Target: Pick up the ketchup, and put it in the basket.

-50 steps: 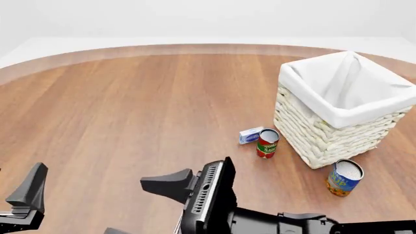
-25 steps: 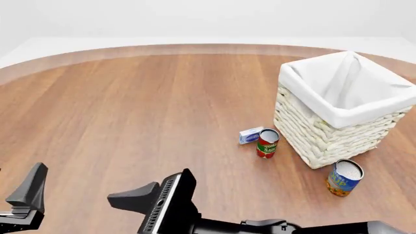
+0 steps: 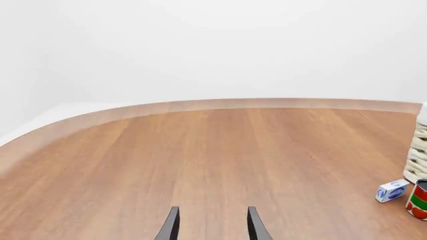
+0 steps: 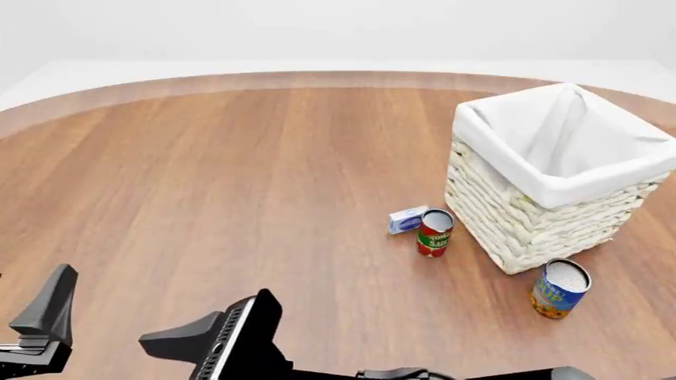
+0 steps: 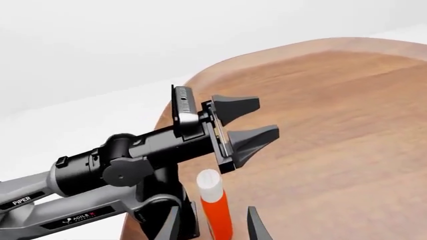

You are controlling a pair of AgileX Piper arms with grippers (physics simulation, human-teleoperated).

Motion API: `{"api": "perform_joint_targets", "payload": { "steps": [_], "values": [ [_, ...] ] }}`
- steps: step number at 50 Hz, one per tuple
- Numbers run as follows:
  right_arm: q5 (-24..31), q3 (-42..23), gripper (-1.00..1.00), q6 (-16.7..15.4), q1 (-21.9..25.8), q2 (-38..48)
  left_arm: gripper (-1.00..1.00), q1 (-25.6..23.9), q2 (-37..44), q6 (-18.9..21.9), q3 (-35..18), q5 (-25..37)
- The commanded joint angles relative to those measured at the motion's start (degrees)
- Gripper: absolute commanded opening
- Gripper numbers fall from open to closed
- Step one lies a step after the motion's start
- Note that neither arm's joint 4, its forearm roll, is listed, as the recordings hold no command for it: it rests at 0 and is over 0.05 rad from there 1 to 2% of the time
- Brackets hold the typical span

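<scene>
Right gripper [image 5: 210, 225] open, empty; ketchup [image 5: 215, 204] upright just ahead of its fingertips, lined up with the gap, near the table [image 4: 211, 174] edge, left arm just beyond it. Left gripper [image 5: 243, 126] open, empty, bare wood ahead. Basket [image 4: 555, 186] well beyond both grippers, off to their right

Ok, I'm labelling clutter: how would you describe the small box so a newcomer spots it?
Start at the big woven basket on the right. By its left wall stands a red-and-green can; the box lies just left of that, the only flat white-and-blue thing.
</scene>
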Motion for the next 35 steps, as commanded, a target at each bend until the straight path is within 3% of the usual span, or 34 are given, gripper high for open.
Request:
{"api": "perform_joint_targets", "payload": {
  "steps": [1, 35],
  "values": [
    [0.1, -1.7, 1.00, 0.9, 0.9, 1.9, 1.00, 0.0, 0.0, 0.0, 0.0, 0.0],
    [0.7, -6.3, 1.00, 2.4, 2.4, 7.6, 1.00, 0.0, 0.0, 0.0, 0.0, 0.0]
  ]
}}
